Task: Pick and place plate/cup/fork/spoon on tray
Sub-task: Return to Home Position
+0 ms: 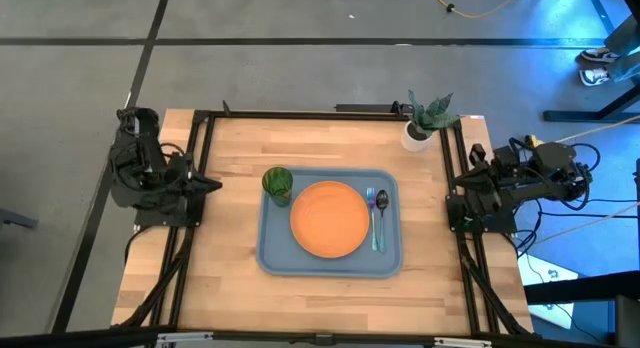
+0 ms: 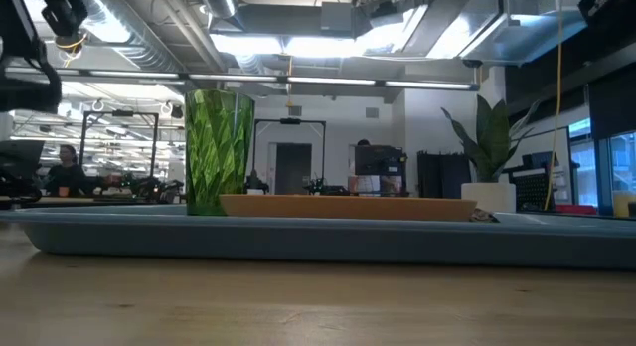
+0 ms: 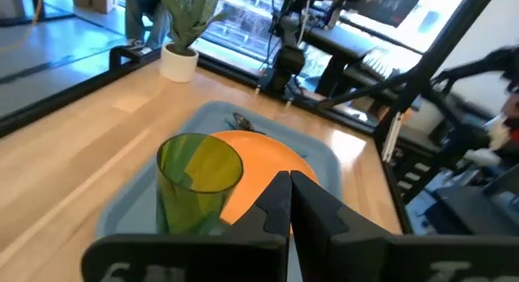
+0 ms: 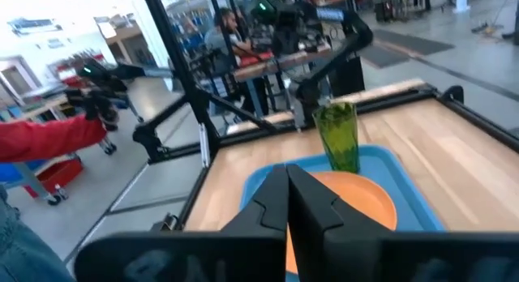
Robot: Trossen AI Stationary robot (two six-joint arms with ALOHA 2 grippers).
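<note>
The grey-blue tray [image 1: 275, 256] lies on the middle of the table. The orange plate [image 1: 329, 218] lies flat in its middle. The green cup [image 1: 277, 183] stands upright in the tray's far left corner. The fork [image 1: 372, 216] and the spoon [image 1: 381, 216] lie side by side along the tray's right side, heads toward the far edge. My left gripper [image 3: 289, 193] is shut and empty at the table's left edge. My right gripper [image 4: 287, 185] is shut and empty at the table's right edge. Both are drawn back from the tray.
A leafy plant in a white pot [image 1: 422, 128] stands at the table's far right corner. A black frame [image 1: 200, 168] runs along the table's left, right and far sides. People show in the room beyond the table.
</note>
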